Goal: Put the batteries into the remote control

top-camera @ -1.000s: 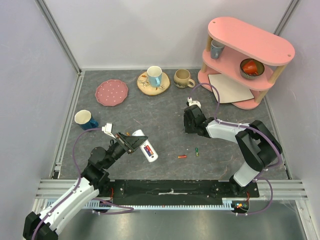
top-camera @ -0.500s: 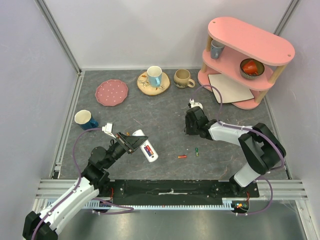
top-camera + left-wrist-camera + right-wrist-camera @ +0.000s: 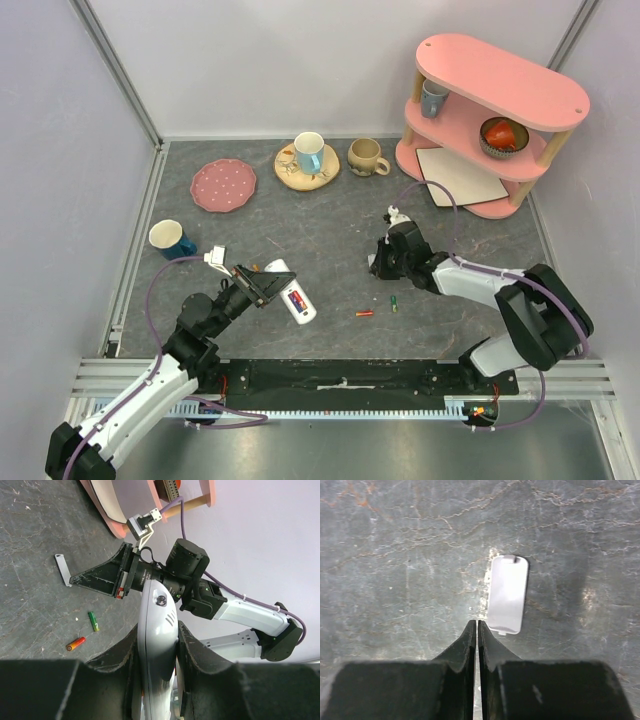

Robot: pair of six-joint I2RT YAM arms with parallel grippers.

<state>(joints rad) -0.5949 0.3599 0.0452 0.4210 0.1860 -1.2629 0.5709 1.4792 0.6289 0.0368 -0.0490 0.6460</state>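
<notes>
left fingers (image 3: pixel 265 285) clenched on remote (image 3: pixel 296 298), near left; right fingers (image 3: pixel 472 635) pressed together, empty, tips just beside white cover (image 3: pixel 507 594) on counter (image 3: pixel 300 230), right of centre; red battery (image 3: pixel 365 313) and green battery (image 3: pixel 394 303) lie near centre, close together

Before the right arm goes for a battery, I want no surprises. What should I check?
1. The left gripper clamps the remote control: ok.
2. The right gripper is empty: ok.
3. Its jaws stand open for a pick: not ok, shut.
4. The red-orange battery and green battery lie loose, unobstructed: ok.
5. The white cover plate lies outside the grip: ok.
6. Room left inside the remote control: cannot tell.
</notes>
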